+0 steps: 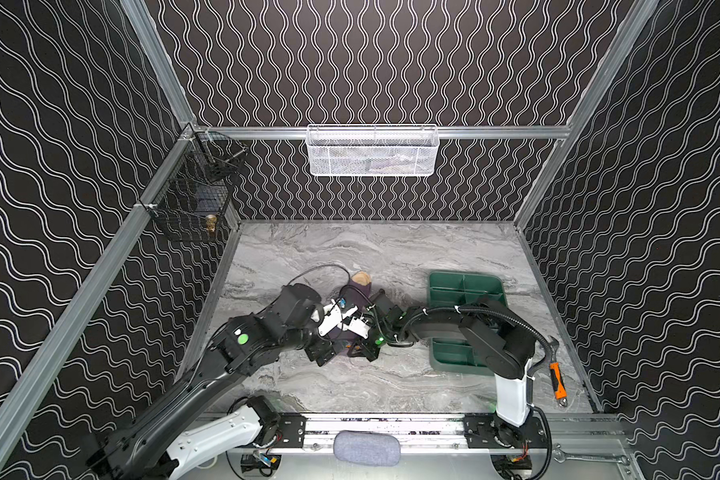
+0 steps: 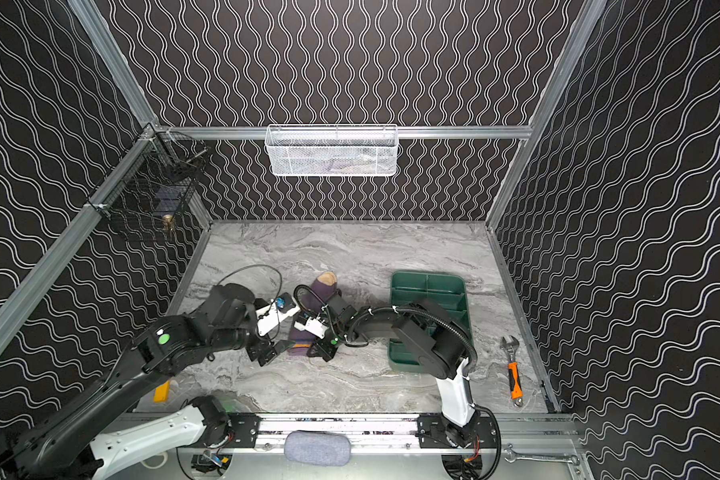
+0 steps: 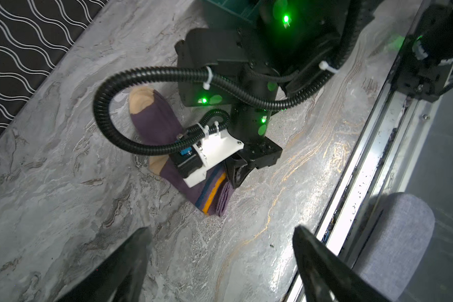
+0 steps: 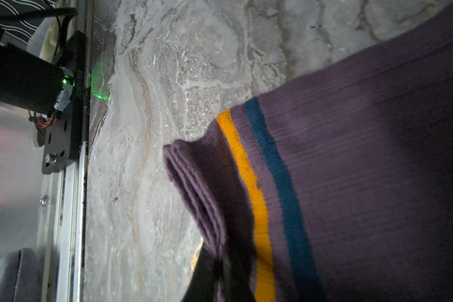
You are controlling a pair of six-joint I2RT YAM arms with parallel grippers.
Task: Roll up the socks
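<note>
Your right gripper (image 3: 235, 174) pinches the purple sock (image 3: 154, 125) at its cuff; only the wrist views show that. Your left gripper (image 3: 221, 234) stands spread wide.

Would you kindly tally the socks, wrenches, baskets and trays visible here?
Socks: 1, purple sock
Wrenches: 2, orange-handled wrench, steel spanner
Baskets: 2, white basket, black basket
Trays: 1, green tray
Total: 6
</note>
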